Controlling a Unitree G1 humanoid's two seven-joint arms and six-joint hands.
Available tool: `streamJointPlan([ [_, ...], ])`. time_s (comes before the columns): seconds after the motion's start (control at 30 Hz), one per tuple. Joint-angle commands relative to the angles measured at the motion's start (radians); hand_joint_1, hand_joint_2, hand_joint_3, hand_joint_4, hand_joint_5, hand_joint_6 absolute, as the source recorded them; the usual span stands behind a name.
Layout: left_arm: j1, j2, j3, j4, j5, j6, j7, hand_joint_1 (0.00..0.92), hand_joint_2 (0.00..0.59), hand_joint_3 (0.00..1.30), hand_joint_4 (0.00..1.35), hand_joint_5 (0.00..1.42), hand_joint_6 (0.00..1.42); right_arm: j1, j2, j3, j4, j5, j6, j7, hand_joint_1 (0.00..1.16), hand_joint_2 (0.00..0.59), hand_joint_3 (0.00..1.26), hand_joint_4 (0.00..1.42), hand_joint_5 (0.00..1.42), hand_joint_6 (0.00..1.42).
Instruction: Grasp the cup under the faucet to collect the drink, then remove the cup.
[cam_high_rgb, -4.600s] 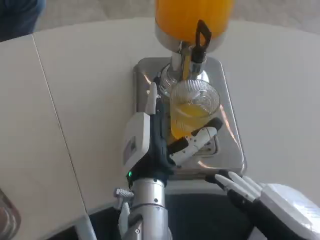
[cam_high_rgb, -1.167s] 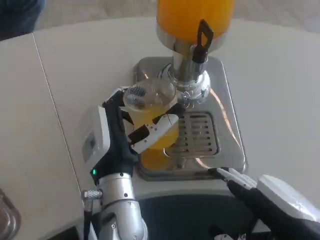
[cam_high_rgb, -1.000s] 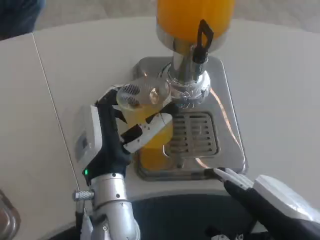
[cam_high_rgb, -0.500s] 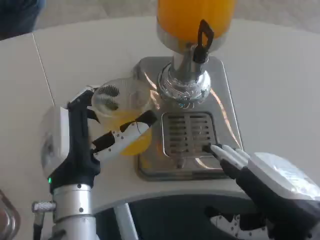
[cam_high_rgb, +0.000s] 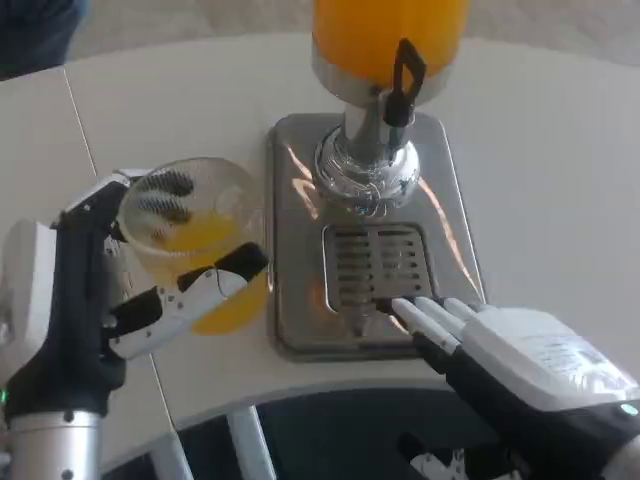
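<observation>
The left robot hand (cam_high_rgb: 100, 300) grips the cup (cam_high_rgb: 195, 250) around its side, so the juice inside does not spill. The cup is upright, partly filled, and it is held in the air left of the tray (cam_high_rgb: 290, 200), over the counter (cam_high_rgb: 180, 100), well clear of the faucet (cam_high_rgb: 400, 85). The right robot hand (cam_high_rgb: 500, 345) holds nothing; its fingers are spread loosely at the tray's front edge, probably waiting. I think only putting down remains.
</observation>
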Motion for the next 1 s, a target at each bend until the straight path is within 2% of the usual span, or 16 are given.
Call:
streamJointPlan([
  [0.03, 0.061, 0.018, 0.052, -0.12, -0.041, -0.059, -0.054, 0.541, 0.052, 0.97, 1.17, 1.39, 1.42, 0.017, 0.009, -0.007, -0.029, -0.018, -0.03, 0.003, 0.81, 0.43, 0.01, 0.0, 0.0, 0.0],
  [0.3, 0.219, 0.03, 0.141, -0.245, -0.113, -0.138, -0.15, 0.537, 0.05, 0.97, 1.17, 1.39, 1.42, 0.026, 0.04, -0.001, -0.057, -0.061, -0.076, 0.007, 0.8, 0.437, 0.0, 0.0, 0.0, 0.0],
  [0.53, 0.341, 0.012, 0.198, -0.29, -0.159, -0.213, -0.19, 0.537, 0.05, 0.97, 1.17, 1.39, 1.42, 0.082, 0.111, 0.051, -0.1, -0.204, -0.123, 0.049, 0.8, 0.439, 0.0, 0.0, 0.0, 0.0],
  [0.67, 0.388, -0.003, 0.21, -0.311, -0.175, -0.246, -0.202, 0.536, 0.05, 0.97, 1.17, 1.39, 1.42, 0.136, 0.157, 0.064, -0.101, -0.272, -0.157, 0.036, 0.8, 0.439, 0.0, 0.0, 0.0, 0.0],
  [1.0, 0.452, -0.034, 0.195, -0.353, -0.17, -0.304, -0.236, 0.536, 0.05, 0.97, 1.18, 1.39, 1.42, 0.225, 0.252, 0.058, -0.11, -0.357, -0.218, -0.001, 0.8, 0.44, 0.0, 0.0, 0.0, 0.0],
])
